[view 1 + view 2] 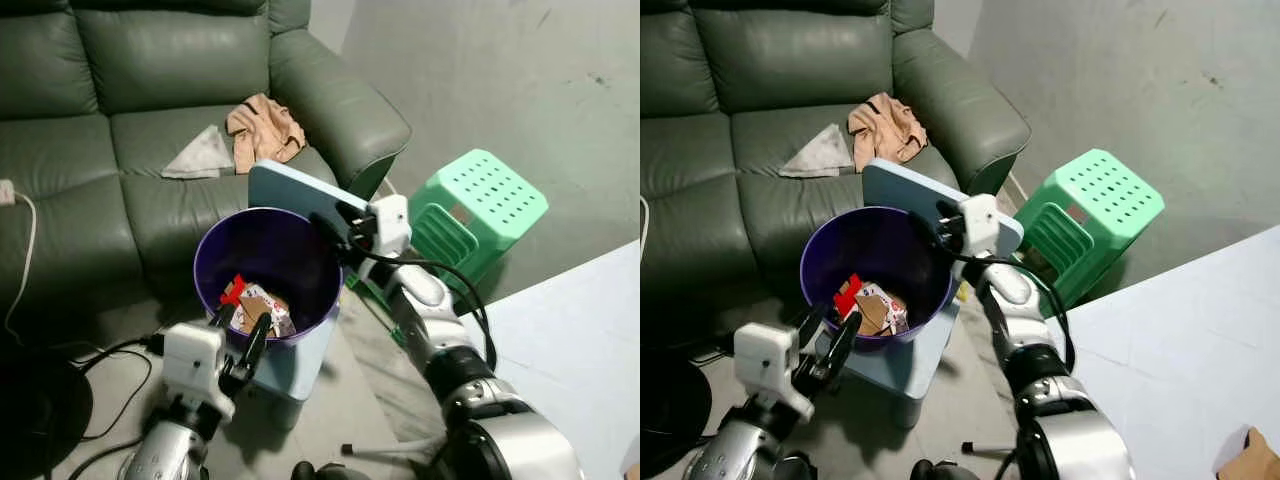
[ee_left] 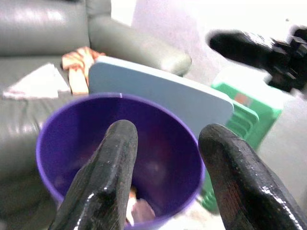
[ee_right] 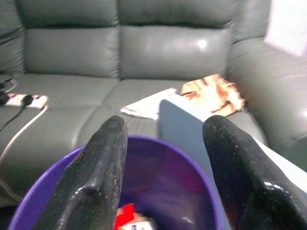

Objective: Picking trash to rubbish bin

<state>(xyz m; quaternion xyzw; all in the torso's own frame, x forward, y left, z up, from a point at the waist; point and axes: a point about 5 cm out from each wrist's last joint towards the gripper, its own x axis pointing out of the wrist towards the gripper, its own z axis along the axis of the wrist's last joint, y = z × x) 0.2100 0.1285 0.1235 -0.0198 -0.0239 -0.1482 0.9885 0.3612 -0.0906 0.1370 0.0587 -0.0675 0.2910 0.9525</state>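
Note:
A purple rubbish bin (image 1: pixel 265 262) stands on a pale blue chair in front of the sofa, the chair's blue backrest behind it. Trash (image 1: pixel 255 305), red and brown wrappers, lies at its bottom. My right gripper (image 1: pixel 335 228) hovers open over the bin's far right rim, nothing between its fingers (image 3: pixel 103 163). At the bin's near rim my left gripper (image 1: pixel 240 340) is open and empty too, its fingers (image 2: pixel 108 177) pointing into the bin (image 2: pixel 120 143).
A green leather sofa (image 1: pixel 150 120) sits behind the bin, with a tan cloth (image 1: pixel 265 130) and a grey cloth (image 1: pixel 200 155) on its seat. A green plastic stool (image 1: pixel 470 215) stands at the right. Cables (image 1: pixel 90 370) run over the floor at the left.

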